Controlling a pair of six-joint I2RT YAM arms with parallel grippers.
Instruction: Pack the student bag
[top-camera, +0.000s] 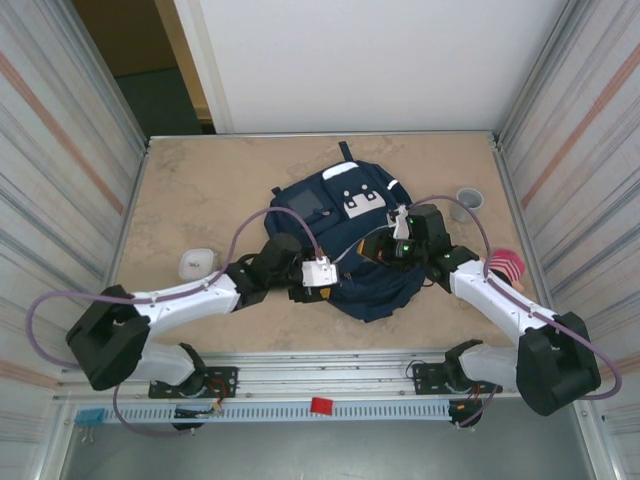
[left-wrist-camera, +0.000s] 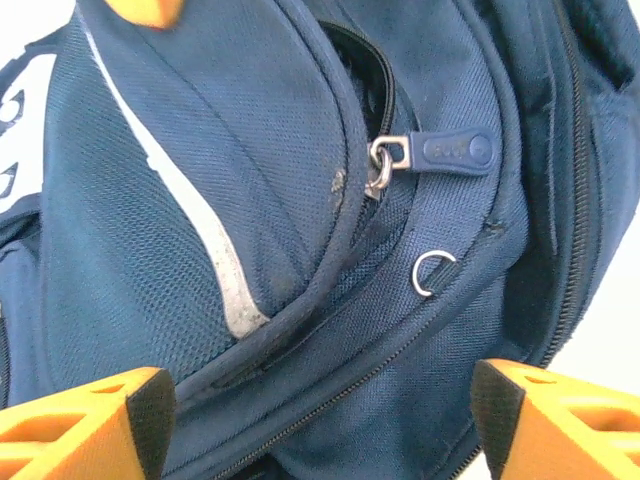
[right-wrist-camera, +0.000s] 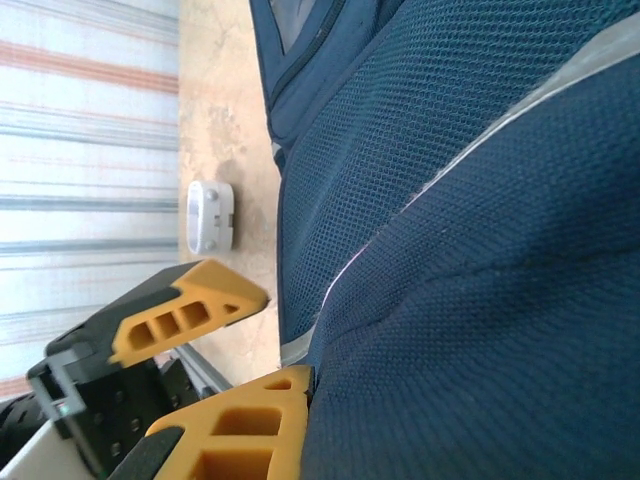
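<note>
The navy student bag (top-camera: 345, 215) lies mid-table with its white buckle patches facing up. My left gripper (top-camera: 335, 272) hovers open over its near side. In the left wrist view the orange fingers (left-wrist-camera: 90, 425) stand wide apart above the fabric, the blue zipper pull (left-wrist-camera: 455, 152) and a small metal ring (left-wrist-camera: 432, 272). My right gripper (top-camera: 378, 252) is at the bag's right side. In its wrist view one finger (right-wrist-camera: 250, 420) presses against a fold of the bag (right-wrist-camera: 470, 250), the gripper still open. The other finger is clear of the fabric.
A small white object (top-camera: 197, 263) lies left of the bag on the table (top-camera: 200, 190), and a grey cup (top-camera: 468, 200) stands at the right. A pink-and-white item (top-camera: 507, 266) sits behind the right arm. Striped walls close in both sides.
</note>
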